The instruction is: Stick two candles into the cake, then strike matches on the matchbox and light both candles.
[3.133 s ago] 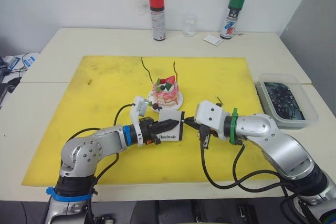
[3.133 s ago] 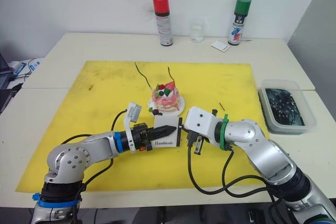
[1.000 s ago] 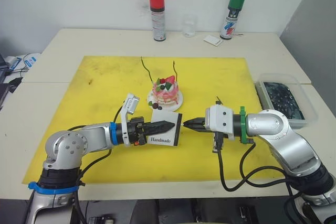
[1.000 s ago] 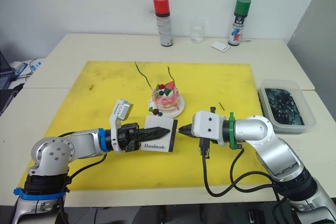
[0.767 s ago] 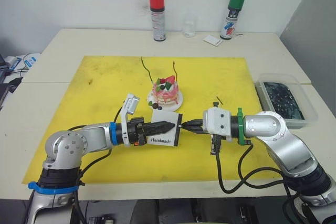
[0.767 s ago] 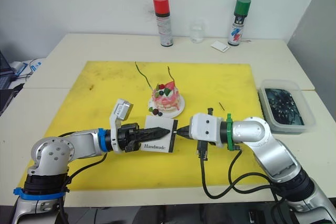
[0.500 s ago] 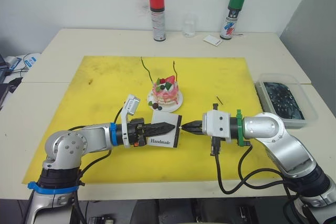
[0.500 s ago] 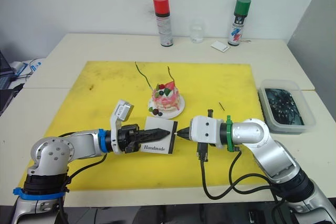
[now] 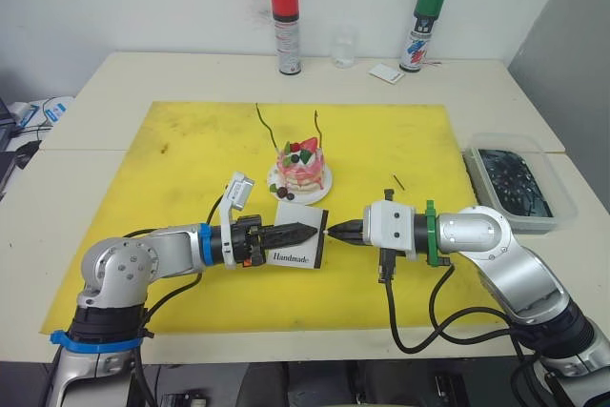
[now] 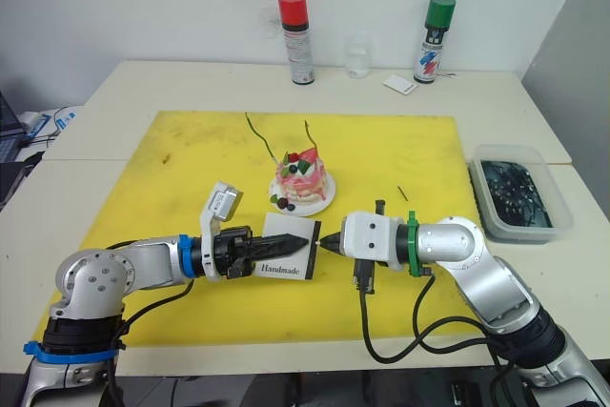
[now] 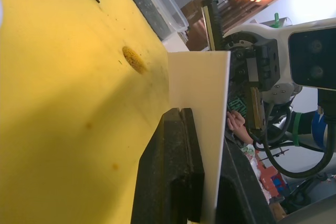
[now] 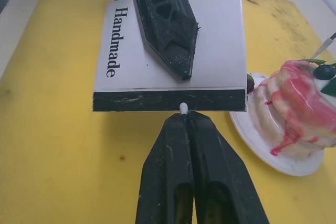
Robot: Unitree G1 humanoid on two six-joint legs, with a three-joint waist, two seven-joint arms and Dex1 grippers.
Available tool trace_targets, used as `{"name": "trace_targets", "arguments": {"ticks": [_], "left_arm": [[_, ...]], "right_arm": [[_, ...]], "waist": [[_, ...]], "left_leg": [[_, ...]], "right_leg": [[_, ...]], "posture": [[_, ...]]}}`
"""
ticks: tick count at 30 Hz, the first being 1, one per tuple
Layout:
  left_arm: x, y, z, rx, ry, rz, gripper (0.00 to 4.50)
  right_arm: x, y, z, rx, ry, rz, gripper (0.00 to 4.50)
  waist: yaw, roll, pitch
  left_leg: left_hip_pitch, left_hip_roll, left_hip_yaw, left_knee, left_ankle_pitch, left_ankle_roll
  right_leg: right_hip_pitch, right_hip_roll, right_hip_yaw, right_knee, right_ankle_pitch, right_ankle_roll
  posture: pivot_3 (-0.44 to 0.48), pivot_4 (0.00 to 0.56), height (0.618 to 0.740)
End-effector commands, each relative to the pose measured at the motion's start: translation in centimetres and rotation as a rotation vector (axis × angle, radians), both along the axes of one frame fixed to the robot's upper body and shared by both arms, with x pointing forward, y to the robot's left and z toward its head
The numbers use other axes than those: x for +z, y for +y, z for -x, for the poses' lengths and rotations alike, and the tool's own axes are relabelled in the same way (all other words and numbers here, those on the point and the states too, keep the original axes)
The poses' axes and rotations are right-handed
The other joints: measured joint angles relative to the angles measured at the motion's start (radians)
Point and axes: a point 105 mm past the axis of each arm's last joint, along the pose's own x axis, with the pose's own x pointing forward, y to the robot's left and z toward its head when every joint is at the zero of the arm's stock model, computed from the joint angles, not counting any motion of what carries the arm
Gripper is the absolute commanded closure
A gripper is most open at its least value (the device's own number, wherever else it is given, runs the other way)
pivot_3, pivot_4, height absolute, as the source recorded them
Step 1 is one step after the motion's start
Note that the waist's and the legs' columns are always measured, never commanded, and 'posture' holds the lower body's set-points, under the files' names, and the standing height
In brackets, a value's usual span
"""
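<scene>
Now match tip (image 12: pixel 183 107) against matchbox (image 12: pixel 173 51) strip

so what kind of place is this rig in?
Looks like a lab or test workspace, not a home: pale tables pushed together against a bare wall, a yellow mat as work area, and spray cans at the back.

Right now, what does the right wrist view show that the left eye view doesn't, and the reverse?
Right wrist view: the match, its white head at the black strip. Left eye view: two candles standing in the cake, two spray cans, a spare match. Both: left end effector gripping the matchbox, right end effector pinching the match, cake.
</scene>
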Motion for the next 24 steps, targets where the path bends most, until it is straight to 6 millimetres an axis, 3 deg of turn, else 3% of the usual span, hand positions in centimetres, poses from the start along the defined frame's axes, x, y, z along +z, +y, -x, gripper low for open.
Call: {"name": "trace_targets", "arguments": {"ticks": [1, 9, 24], "left_arm": [[1.02, -0.3, 0.17, -0.026, -0.035, 0.064, 4.5], [0.38, -0.03, -0.45, 0.0, 0.012, 0.078, 4.5], [0.04, -0.06, 0.01, -0.012, 0.027, 0.068, 4.5]], "right_arm": [[0.4, -0.12, 0.35, 0.024, -0.017, -0.013, 4.45], [0.75, -0.81, 0.88, 0.037, -0.03, -0.028, 4.45], [0.72, -0.18, 0.58, 0.031, -0.042, -0.058, 4.45]], "waist": [[0.0, 0.0, 0.0], [0.0, 0.0, 0.0], [0.0, 0.0, 0.0]], "left_leg": [[0.0, 0.0, 0.0, 0.0, 0.0, 0.0], [0.0, 0.0, 0.0, 0.0, 0.0, 0.0], [0.0, 0.0, 0.0, 0.0, 0.0, 0.0]], "right_leg": [[0.0, 0.0, 0.0, 0.0, 0.0, 0.0], [0.0, 0.0, 0.0, 0.0, 0.0, 0.0], [0.0, 0.0, 0.0, 0.0, 0.0, 0.0]], "posture": [[0.0, 0.15, 0.74], [0.0, 0.15, 0.74], [0.0, 0.15, 0.74]]}}
